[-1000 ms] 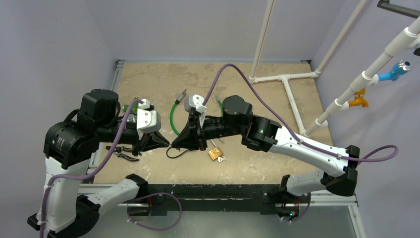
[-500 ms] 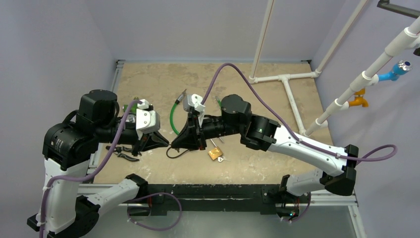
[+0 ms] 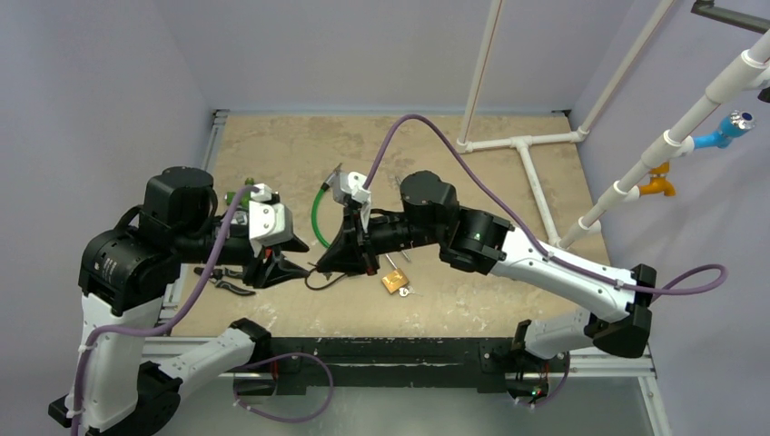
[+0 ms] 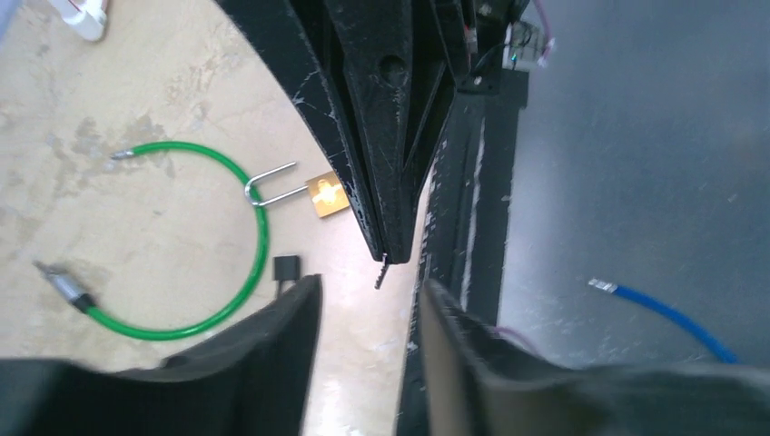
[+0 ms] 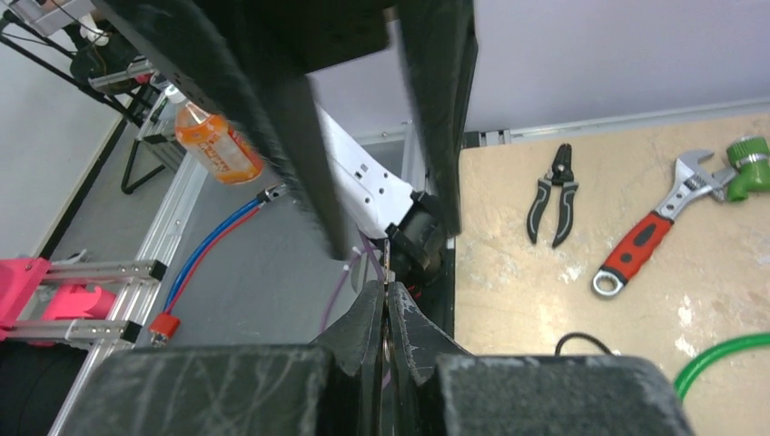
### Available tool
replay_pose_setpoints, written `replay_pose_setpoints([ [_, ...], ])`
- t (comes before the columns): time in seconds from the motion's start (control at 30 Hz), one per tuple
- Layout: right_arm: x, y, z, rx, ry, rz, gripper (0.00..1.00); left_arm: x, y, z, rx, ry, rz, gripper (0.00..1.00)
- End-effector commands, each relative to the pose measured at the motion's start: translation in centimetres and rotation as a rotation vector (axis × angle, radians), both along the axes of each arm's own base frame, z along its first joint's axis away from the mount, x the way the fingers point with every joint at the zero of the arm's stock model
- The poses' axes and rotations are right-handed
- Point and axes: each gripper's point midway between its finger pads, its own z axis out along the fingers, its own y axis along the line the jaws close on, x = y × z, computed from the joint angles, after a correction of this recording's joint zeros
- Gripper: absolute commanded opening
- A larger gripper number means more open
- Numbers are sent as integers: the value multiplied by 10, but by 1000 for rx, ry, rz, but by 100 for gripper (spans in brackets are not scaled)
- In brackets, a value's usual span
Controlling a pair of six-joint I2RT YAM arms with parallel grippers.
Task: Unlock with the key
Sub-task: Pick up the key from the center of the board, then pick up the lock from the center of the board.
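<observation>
The left end effector [image 3: 300, 258] hangs over the near left part of the bench [image 3: 454, 163]. Its two fingers stand a narrow way apart and hold nothing. The left wrist view shows the bare gap between its dark fingers [image 4: 272, 363].

The right end effector [image 3: 320, 263] reaches in from the right and meets it tip to tip. Its jaws are pressed together on a thin metal sliver that looks like the key [image 5: 386, 263]. From the left wrist view this sliver [image 4: 380, 275] pokes out of the black tip, which points into the gap of the left end effector [image 4: 368, 300]. In the right wrist view the closed fingertips of the right end effector [image 5: 386, 291] pinch it upright, with the left fingers as blurred bars above.

The brass padlock [image 3: 394, 282] lies flat on the bench near its near edge, just right of the right end effector and below that arm's wrist. Its steel shackle [image 4: 272, 186] points towards a green cable loop [image 4: 227, 272] and touches or overlaps it. Whether the shackle is latched cannot be told.

Black pliers [image 3: 227, 282] lie at the left edge. A red-handled wrench [image 5: 649, 236] lies beyond them. A white pipe frame [image 3: 522, 145] stands at the far right.
</observation>
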Motion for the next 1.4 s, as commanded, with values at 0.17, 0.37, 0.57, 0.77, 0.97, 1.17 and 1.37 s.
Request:
replay_pose_setpoints([
  [0.17,15,-46,-20,-47,75,-122,0,34,-3,4,-4,-29,135,99],
  [0.37,21,-81,-53,-106,121,-257,0,67,-1,-58,139,43,197,100],
  [0.57,24,-117,-60,-71,173,-400,0,109,-2,-166,314,100,234,100],
  [0.77,22,-143,-46,21,213,-489,0,133,-14,-232,419,199,171,81],
  [0.97,22,-158,-30,99,214,-535,0,152,-20,-285,557,272,124,78],
  [1.17,28,-164,-13,126,182,-571,0,164,-29,-321,656,261,124,77],
  [1.37,32,-159,-4,126,170,-570,0,170,-37,-337,691,228,144,76],
])
